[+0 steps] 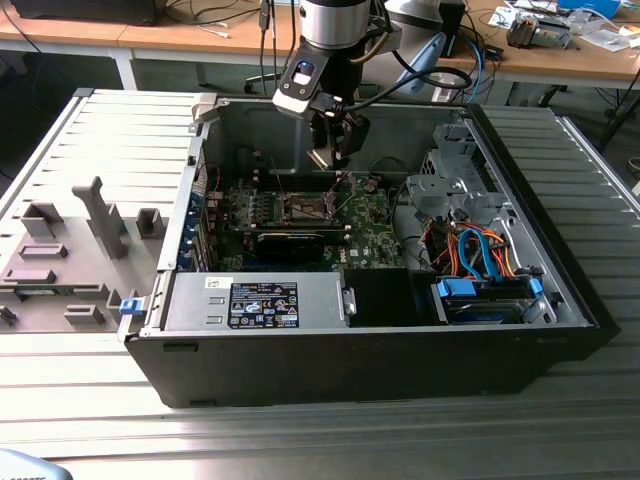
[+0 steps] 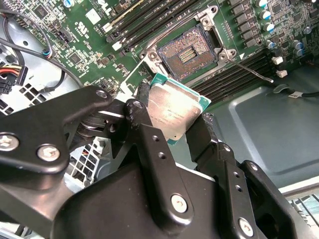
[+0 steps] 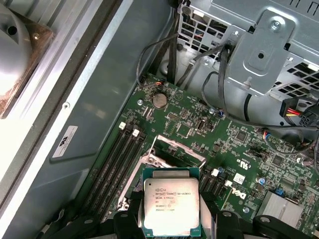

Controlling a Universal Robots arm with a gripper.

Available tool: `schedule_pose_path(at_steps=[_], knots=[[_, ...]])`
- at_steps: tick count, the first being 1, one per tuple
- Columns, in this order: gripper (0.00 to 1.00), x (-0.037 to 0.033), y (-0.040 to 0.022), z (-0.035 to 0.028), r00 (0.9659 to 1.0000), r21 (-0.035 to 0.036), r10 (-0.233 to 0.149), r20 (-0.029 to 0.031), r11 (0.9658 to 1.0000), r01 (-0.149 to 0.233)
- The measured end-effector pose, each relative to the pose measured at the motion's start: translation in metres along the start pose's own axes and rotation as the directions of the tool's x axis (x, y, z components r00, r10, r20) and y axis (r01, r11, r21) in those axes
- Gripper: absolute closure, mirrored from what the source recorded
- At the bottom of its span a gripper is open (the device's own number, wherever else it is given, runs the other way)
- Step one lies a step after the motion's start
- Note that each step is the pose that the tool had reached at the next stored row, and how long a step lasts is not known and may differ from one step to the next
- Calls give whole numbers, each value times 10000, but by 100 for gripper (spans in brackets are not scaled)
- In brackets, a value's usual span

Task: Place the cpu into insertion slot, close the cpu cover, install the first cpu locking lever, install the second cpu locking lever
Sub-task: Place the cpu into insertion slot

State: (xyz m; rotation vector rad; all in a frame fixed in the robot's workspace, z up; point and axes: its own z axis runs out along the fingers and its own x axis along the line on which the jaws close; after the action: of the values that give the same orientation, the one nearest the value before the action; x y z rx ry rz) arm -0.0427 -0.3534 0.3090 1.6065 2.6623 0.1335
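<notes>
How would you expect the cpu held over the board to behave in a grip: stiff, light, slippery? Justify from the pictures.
Probably stiff: the cpu looks flat though the tool pinches only its opposite edges. Likely light, being thin and smaller than the tool. Its smooth metal face may be slippery if pushed.

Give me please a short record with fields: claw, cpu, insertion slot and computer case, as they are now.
claw: shut on the cpu, gripping two opposite edges
cpu: held in the air over the green board, not yet seated
insertion slot: empty, dark centre uncovered
computer case: side open, claw inside it above the board
</notes>
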Motion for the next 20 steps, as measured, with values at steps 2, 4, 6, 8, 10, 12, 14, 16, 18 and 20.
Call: schedule_pose_path(at_steps=[2,4,6,8,10,12,14,16,18,20], knots=[[46,0,0,0,10000,0,13,0,10000,-13],[46,0,0,0,10000,0,28,2,10000,-28],[46,0,0,0,10000,-1,56,5,10000,-56],[46,0,0,0,10000,-2,71,6,10000,-71],[46,0,0,0,10000,-2,87,7,10000,-87],[46,0,0,0,9999,-2,119,10,9999,-119],[46,0,0,0,9999,-3,143,13,9999,-143],[46,0,0,0,9999,-3,169,15,9999,-169],[46,0,0,0,9998,-4,185,16,9998,-185],[46,0,0,0,9998,-4,199,17,9998,-199]])
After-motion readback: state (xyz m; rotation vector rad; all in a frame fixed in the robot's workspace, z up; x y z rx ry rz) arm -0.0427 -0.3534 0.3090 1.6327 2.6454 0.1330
